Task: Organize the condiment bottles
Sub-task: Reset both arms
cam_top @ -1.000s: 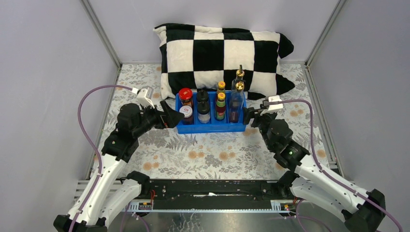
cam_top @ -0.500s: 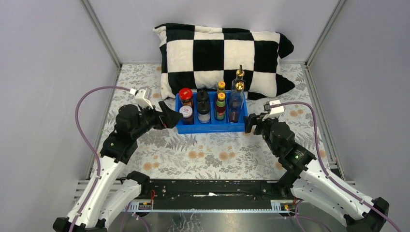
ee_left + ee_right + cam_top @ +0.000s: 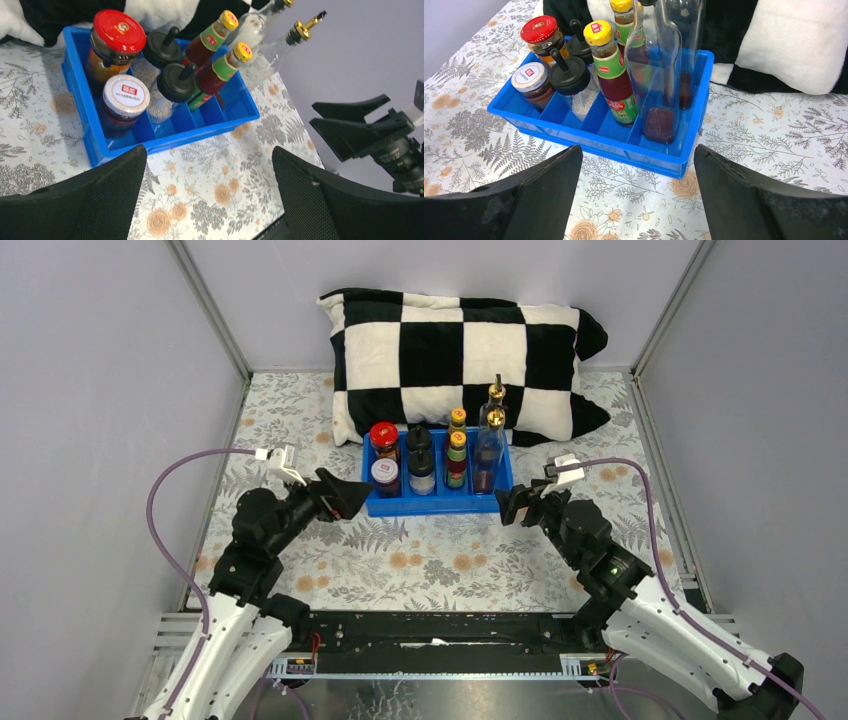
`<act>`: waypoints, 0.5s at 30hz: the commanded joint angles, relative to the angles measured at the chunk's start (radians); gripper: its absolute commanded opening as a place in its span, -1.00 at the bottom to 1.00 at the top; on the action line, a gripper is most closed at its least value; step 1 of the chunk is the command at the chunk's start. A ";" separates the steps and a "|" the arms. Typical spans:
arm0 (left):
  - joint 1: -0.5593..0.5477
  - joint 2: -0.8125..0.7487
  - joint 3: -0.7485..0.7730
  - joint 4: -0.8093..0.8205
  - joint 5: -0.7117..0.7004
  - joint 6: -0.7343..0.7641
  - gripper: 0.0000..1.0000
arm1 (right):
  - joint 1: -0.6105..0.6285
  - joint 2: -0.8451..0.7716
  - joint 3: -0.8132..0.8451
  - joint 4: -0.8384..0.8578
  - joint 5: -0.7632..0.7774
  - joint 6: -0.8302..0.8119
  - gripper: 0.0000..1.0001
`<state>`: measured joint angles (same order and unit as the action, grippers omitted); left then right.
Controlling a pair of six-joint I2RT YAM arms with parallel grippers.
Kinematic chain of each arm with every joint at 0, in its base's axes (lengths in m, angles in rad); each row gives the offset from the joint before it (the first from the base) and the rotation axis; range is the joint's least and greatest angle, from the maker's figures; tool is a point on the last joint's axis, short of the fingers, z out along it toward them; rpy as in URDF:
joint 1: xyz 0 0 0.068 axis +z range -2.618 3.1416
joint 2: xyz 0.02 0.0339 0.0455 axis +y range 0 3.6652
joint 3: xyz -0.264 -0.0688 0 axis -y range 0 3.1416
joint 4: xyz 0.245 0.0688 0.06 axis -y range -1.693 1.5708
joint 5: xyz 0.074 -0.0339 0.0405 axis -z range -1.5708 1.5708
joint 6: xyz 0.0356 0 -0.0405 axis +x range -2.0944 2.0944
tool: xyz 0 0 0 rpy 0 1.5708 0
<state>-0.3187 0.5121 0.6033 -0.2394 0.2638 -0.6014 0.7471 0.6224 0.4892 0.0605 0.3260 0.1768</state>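
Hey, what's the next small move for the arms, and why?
Probably just draw both arms back toward their bases: all eight condiment bottles already stand upright in the blue tray, and the left gripper and right gripper are open, holding nothing.

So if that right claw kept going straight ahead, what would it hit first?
The right gripper would probably meet the near wall of the blue plastic tray first; depth is unclear.

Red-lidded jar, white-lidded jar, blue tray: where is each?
red-lidded jar (image 3: 119, 31), left wrist view, its lid.
white-lidded jar (image 3: 126, 95), left wrist view, its lid.
blue tray (image 3: 624, 151), right wrist view, its near wall.
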 commanded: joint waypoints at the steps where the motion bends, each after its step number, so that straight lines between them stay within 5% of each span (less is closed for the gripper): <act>1: 0.003 0.021 -0.028 0.165 -0.073 -0.040 0.98 | 0.008 -0.009 -0.018 0.089 -0.003 -0.030 0.79; 8: -0.006 0.121 -0.059 0.189 -0.182 -0.037 0.97 | -0.040 0.045 -0.018 0.122 -0.027 0.013 0.87; 12: -0.006 0.107 -0.042 0.164 -0.154 -0.034 0.98 | -0.250 0.085 -0.038 0.156 -0.247 0.107 0.87; 15: -0.007 0.088 -0.040 0.163 -0.122 -0.034 0.97 | -0.299 0.111 -0.034 0.176 -0.324 0.105 0.94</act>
<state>-0.3202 0.6273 0.5526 -0.1139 0.1299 -0.6353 0.5152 0.7120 0.4522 0.1631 0.1654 0.2371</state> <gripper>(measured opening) 0.987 0.939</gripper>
